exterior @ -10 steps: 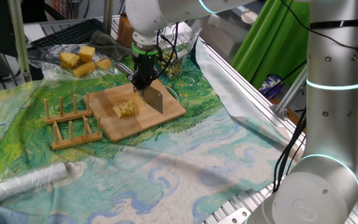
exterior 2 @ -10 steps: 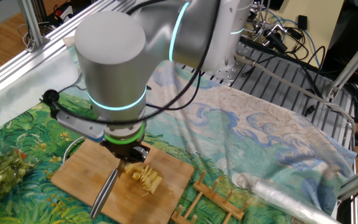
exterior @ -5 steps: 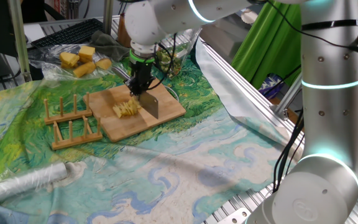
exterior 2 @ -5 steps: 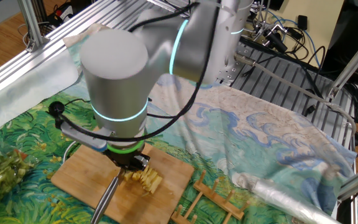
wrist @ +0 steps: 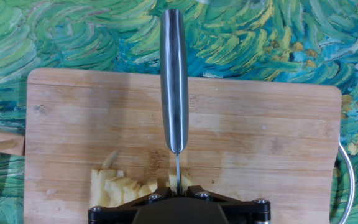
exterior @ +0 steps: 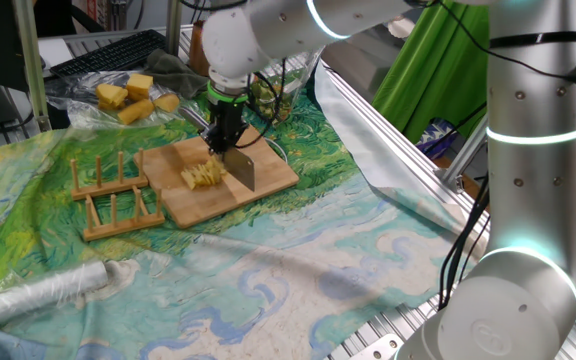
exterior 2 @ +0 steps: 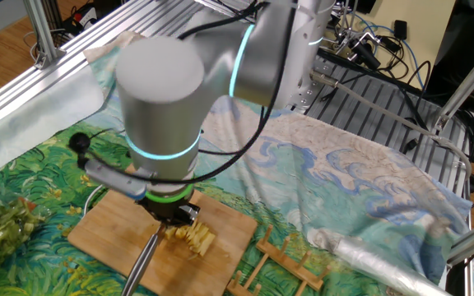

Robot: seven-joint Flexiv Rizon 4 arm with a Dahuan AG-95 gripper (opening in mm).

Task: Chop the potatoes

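Table draped in a painted-swirl cloth [exterior: 268,270], green and blue; aluminium framing and cables around. No legible writing. Wooden board [exterior: 273,175] as landmark: potatoes [exterior: 203,176], a cluster of slices, lie on it. Arm reaches down over the board, gripper [exterior: 227,142] vertical, jaws closed tight on a knife [wrist: 173,81], blade edge down in the slices. Wooden racks [exterior: 113,195] sit beside the board.

bright, even overhead light; soft shadows, sharp focus, mild glare on the knife handle [wrist: 174,81].
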